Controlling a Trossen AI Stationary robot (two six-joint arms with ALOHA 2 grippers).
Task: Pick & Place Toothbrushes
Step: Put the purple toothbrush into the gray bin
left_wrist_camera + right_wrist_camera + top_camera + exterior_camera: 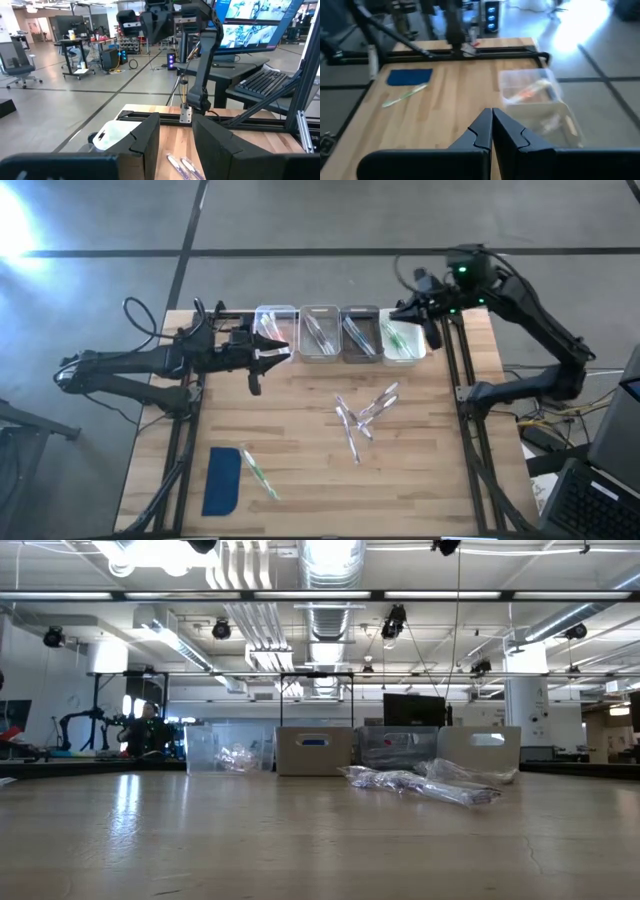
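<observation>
A loose pile of pale toothbrushes lies on the wooden table right of centre; it also shows in the low view. One green toothbrush lies beside the blue pad. More toothbrushes lie inside the four bins along the far edge. My left gripper is open and hovers at the near side of the leftmost bin; its wrist view shows the gap with two toothbrushes on the table below. My right gripper is shut and hovers by the rightmost bin.
The four bins stand in a row at the far edge. Black frame rails run down the table's left and right sides. Bare wood lies between the pile and the pad. A monitor and keyboard stand beyond the table's right edge.
</observation>
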